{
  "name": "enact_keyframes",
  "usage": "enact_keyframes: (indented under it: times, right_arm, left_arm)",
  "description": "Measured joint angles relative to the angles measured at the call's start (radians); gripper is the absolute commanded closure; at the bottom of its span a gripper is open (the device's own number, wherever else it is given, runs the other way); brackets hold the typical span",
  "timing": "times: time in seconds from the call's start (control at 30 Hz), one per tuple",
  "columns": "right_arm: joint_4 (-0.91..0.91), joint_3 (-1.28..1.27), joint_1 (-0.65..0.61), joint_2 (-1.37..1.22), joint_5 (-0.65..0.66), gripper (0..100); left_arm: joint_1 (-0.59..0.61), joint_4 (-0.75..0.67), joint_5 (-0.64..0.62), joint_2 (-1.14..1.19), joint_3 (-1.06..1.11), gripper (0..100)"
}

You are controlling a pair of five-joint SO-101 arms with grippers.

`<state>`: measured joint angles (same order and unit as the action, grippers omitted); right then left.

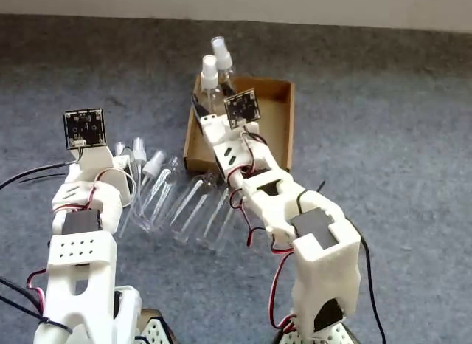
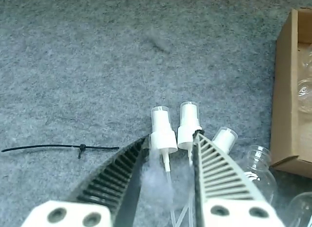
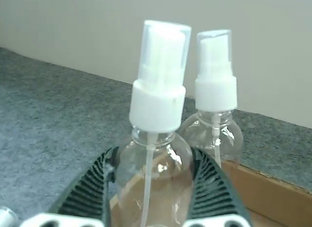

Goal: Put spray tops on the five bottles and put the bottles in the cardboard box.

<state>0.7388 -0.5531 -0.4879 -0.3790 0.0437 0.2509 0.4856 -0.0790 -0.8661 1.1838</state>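
Capped bottles (image 1: 215, 71): two, upright at the cardboard box's (image 1: 279, 126) far left corner.
My right arm (image 1: 258, 183): over the box's left side.
Bare bottles (image 1: 190, 204): on the desk (image 1: 391, 181), left of the box.
Spray tops (image 1: 147, 165): farther left.

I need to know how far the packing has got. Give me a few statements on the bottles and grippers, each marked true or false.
1. The right gripper is shut on a bottle with a spray top on. True.
2. All five bottles are in the box. False: two stand in the box, and three bottles lie uncapped on the carpet.
3. The left gripper is shut on a top. False: it is open over loose tops.
4. A black cable tie lies on the carpet. True.
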Motion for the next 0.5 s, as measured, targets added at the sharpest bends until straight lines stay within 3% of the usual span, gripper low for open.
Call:
enact_keyframes:
  times: [0.5]
  right_arm:
    - [0.000, 0.000, 0.000, 0.000, 0.000, 99.1]
  left_arm:
    - [0.000, -0.003, 0.000, 0.000, 0.005, 85]
